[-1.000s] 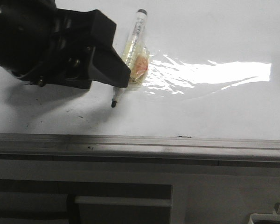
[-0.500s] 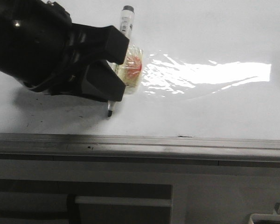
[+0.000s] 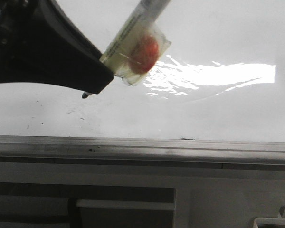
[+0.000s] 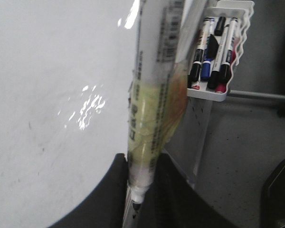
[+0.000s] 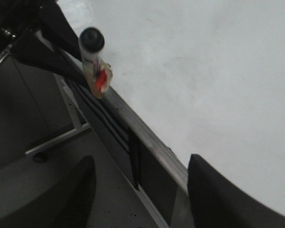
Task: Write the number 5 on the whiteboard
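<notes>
My left gripper (image 3: 96, 84) is shut on a marker (image 3: 133, 28) wrapped in yellowish tape with a red patch. It holds the marker tilted over the left part of the whiteboard (image 3: 213, 114), with the dark tip (image 3: 85, 95) pointing down at the board; I cannot tell if it touches. In the left wrist view the marker (image 4: 149, 109) is pinched between both fingers (image 4: 109, 199). No drawn number 5 shows on the board, only faint specks. My right gripper (image 5: 142, 161) is open and empty beside the board's metal edge (image 5: 147, 137), with the marker (image 5: 92, 57) ahead of it.
The grey metal edge strip (image 3: 180, 147) runs along the board's near side, with grey cabinet panels (image 3: 228, 199) below it. A white holder (image 4: 218, 92) with several markers hangs beside the board. Bright glare (image 3: 218, 76) lies on the board's right part.
My left gripper has swung up and closer to the camera with the marker. The marker now leans more steeply, and its tip has moved left and slightly up on the board.
</notes>
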You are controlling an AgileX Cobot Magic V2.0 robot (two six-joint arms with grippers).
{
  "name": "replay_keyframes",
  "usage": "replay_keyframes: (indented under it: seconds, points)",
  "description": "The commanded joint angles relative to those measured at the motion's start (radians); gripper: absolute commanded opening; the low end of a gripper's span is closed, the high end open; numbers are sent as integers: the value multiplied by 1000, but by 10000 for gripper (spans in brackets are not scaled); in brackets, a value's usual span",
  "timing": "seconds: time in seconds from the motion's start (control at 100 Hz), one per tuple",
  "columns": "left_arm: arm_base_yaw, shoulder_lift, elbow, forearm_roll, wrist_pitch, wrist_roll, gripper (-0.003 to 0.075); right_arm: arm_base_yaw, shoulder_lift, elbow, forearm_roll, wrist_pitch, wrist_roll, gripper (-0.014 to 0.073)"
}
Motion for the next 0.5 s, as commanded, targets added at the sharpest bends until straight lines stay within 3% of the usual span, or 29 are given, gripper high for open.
replay_keyframes:
  seconds: [0.0, 0.16, 0.27, 0.49]
  points:
    - [-47, -32, -26, 31, -57, 69, -20, 66, 50, -58, 74, -91, -106, 382]
    - [-72, -32, -26, 31, -102, 69, -20, 194, 146, -118, 74, -113, -151, 382]
    - [-72, -31, -26, 31, -115, 69, -20, 264, 213, -134, 74, -206, -157, 383]
    - [-72, -31, -26, 31, -116, 69, -20, 339, 349, -164, 74, -329, -157, 389]
